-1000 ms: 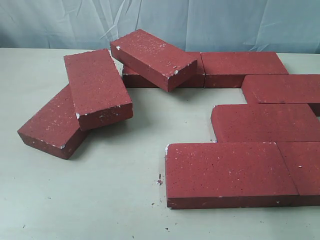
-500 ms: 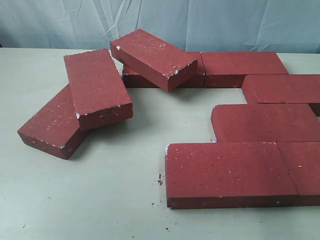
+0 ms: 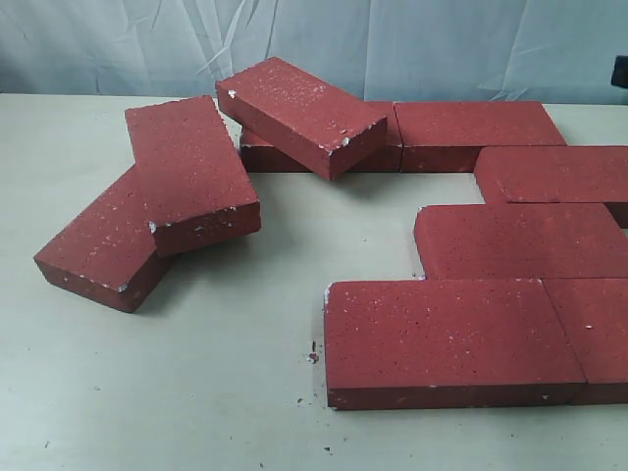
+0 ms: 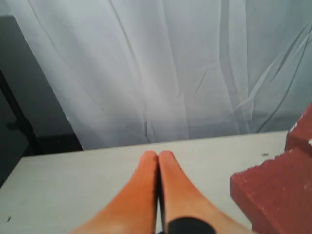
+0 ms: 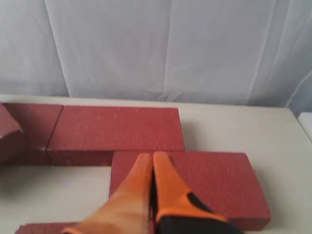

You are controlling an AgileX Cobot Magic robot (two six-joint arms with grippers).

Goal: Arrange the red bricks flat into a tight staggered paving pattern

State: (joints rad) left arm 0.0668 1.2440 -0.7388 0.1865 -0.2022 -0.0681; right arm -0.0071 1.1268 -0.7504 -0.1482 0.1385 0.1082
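Several red bricks lie on the pale table (image 3: pixel 196 392). One brick (image 3: pixel 299 113) rests tilted on a flat brick (image 3: pixel 257 154) at the back. At the left, another brick (image 3: pixel 191 172) leans on a lower one (image 3: pixel 98 245). Flat bricks at the right, such as a back one (image 3: pixel 476 128) and a front one (image 3: pixel 446 334), form staggered rows. My left gripper (image 4: pixel 158 155) is shut and empty over bare table, with a brick (image 4: pixel 273 195) beside it. My right gripper (image 5: pixel 152 157) is shut and empty, hovering over a flat brick (image 5: pixel 209 180) that lies next to another (image 5: pixel 119 127).
A pale curtain (image 3: pixel 392 44) hangs behind the table. Small crumbs (image 3: pixel 313 355) lie in front of the front brick. A dark part (image 3: pixel 622 74) shows at the right edge of the exterior view. A gap of bare table (image 3: pixel 334 226) separates the left bricks from the right rows.
A dark part has come into the exterior view at its right edge. The bricks have not moved.
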